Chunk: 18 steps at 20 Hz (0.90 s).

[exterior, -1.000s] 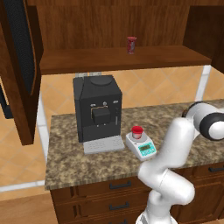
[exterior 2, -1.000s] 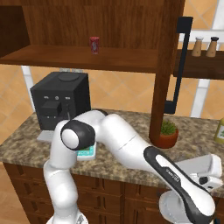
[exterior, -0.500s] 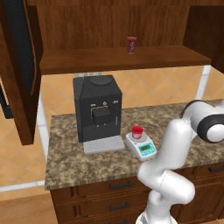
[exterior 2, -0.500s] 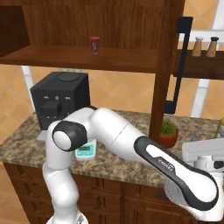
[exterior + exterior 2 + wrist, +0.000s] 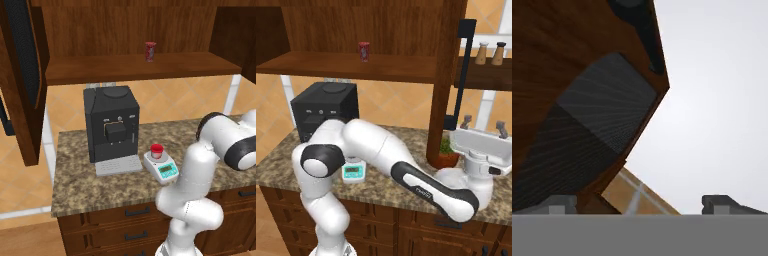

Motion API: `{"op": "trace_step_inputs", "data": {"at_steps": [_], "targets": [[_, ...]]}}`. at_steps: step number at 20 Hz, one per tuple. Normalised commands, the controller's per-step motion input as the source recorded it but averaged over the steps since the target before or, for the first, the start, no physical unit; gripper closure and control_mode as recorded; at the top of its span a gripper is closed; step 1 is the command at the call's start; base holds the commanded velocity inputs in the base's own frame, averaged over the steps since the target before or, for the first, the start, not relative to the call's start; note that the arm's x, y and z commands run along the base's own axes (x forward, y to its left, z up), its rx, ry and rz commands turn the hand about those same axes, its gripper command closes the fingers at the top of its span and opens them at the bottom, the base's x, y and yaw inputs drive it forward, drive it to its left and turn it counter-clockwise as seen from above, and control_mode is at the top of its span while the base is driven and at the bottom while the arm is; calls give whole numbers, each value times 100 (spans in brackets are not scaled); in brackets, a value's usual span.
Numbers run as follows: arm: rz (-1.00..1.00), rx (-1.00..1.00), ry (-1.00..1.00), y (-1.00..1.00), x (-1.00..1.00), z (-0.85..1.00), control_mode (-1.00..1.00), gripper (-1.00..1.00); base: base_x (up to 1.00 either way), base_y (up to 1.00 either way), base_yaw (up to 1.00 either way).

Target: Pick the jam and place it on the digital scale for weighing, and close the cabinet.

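Jam: sits on the digital scale, mid-desk.
Cabinet: both doors open; closing is the step in hand.
End effector: fingers apart, empty, facing the right door.
Next: push that door shut.

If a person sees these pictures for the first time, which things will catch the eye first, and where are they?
The white arm stretches across the front of the granite counter toward the right. Behind it, the jam with its red lid sits on the digital scale, right of the black coffee machine. Above, the cabinet stands open, with a dark-red can on its shelf.
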Motion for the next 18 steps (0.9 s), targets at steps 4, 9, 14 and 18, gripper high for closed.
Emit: {"op": "trace_step_inputs", "data": {"at_steps": [4, 9, 14, 18], "targets": [[30, -4, -70, 82, -15, 89, -100, -100, 0, 0, 0], [25, -17, -62, 100, -33, 62, -100, -100, 0, 0, 0], [-7, -33, -29, 100, -22, -3, -100, -100, 0, 0, 0], [-43, -23, 16, 100, 41, -24, -100, -100, 0, 0, 0]]}}
